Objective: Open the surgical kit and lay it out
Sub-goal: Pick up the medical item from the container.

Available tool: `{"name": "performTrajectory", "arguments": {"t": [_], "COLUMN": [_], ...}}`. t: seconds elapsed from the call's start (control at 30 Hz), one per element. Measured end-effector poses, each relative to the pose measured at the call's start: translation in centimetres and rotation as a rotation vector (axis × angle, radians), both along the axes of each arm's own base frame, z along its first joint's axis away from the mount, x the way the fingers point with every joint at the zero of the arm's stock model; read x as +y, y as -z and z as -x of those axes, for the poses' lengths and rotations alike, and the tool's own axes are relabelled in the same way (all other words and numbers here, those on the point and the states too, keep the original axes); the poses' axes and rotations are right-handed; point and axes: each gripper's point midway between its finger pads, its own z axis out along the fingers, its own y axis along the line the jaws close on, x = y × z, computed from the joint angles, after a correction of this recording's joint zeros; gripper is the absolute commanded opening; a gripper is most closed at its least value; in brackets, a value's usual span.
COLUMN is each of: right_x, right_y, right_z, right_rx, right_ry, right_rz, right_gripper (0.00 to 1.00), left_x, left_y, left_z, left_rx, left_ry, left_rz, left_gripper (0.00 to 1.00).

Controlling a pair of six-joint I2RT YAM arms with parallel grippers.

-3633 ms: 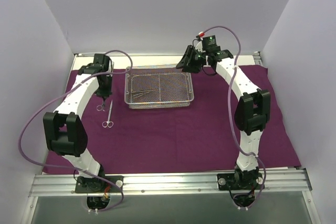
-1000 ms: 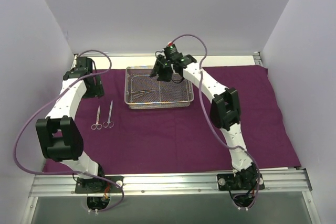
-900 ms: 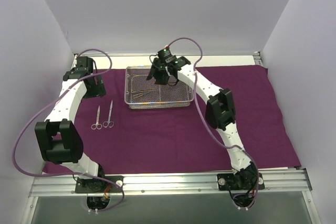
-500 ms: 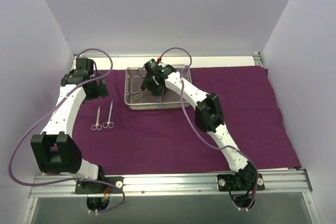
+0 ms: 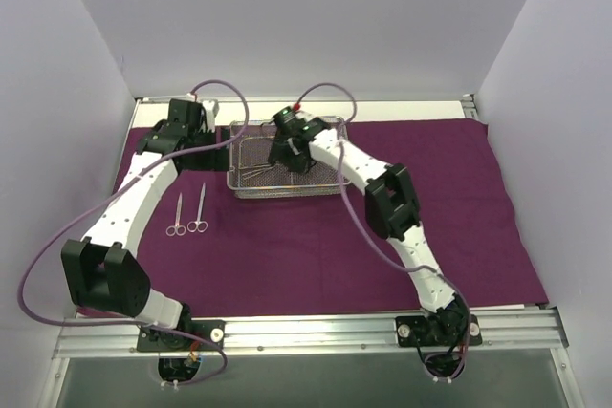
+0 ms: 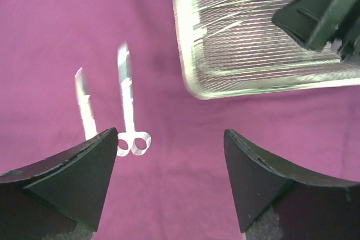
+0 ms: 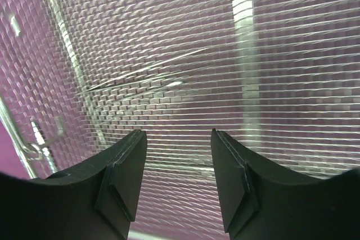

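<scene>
Two scissors [image 6: 127, 94] on purple wrap [image 5: 287, 255], left gripper [image 6: 169, 139] wide open, empty, right gripper [image 7: 177, 136] part-open, empty, over tray [image 5: 287, 190]

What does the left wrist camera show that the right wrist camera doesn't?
Only the left wrist view shows the two scissors lying side by side on the purple cloth outside the mesh tray, with the open left gripper in the foreground. Both wrist views show slim instruments lying inside the tray, the right one beyond the open right gripper. Both show the tray and the cloth, which the right wrist view sees mostly through the mesh.
</scene>
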Motion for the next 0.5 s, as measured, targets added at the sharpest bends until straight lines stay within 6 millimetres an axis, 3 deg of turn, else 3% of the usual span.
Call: {"name": "performTrajectory", "arguments": {"t": [0.1, 0.23, 0.37, 0.5], "right_x": [-4.6, -12.2, -19.4, -23.9], "right_y": [-2.1, -8.0, -16.4, -22.8], "right_z": [-0.7, -2.6, -3.5, -1.5], "right_rx": [-0.003, -0.082, -0.238, -0.359], "right_ry": [0.022, 0.087, 0.163, 0.2], "right_rz": [0.01, -0.004, -0.03, -0.067], "right_gripper": [0.49, 0.49, 0.49, 0.49], "left_x": [-2.4, -4.4, -7.1, -10.1], "left_y": [-0.7, -0.5, 1.9, 5.8], "left_z": [-1.5, -3.8, -4.8, -5.6], "left_rx": [-0.037, -0.077, -0.041, 0.032], "left_ry": [0.12, 0.239, 0.369, 0.507], "left_rz": [0.029, 0.03, 0.0, -0.036], "left_gripper": [0.79, 0.67, 0.6, 0.58]}}
